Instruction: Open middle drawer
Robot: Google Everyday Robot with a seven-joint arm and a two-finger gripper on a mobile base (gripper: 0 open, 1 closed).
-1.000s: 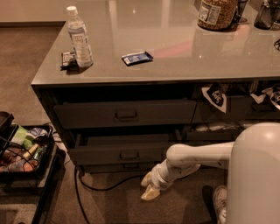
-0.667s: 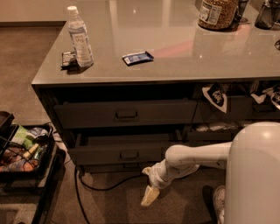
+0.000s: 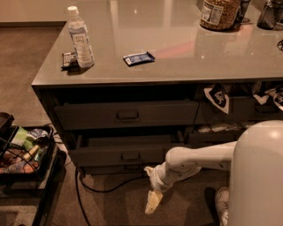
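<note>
The middle drawer point(image 3: 101, 156) is the lower of the two wide dark-grey fronts, with a small loop handle point(image 3: 130, 155) at its centre. It stands pulled out a little, and a strip of grey interior point(image 3: 132, 141) shows behind its front. My gripper point(image 3: 153, 202) hangs below and right of that handle, over the carpet. It points down at the floor, touches nothing and holds nothing. My white arm point(image 3: 194, 161) reaches in from the right. The taller drawer front point(image 3: 88, 115) above sits flush with the cabinet.
On the countertop point(image 3: 177, 57) stand a water bottle point(image 3: 81, 37), a blue packet point(image 3: 138, 58), a small dark packet point(image 3: 68, 59) and a jar point(image 3: 219, 13). A black cart of snacks point(image 3: 26, 154) stands at the left. A cable point(image 3: 97, 187) lies on the floor.
My gripper has barely moved. The drawer stays out by the same amount.
</note>
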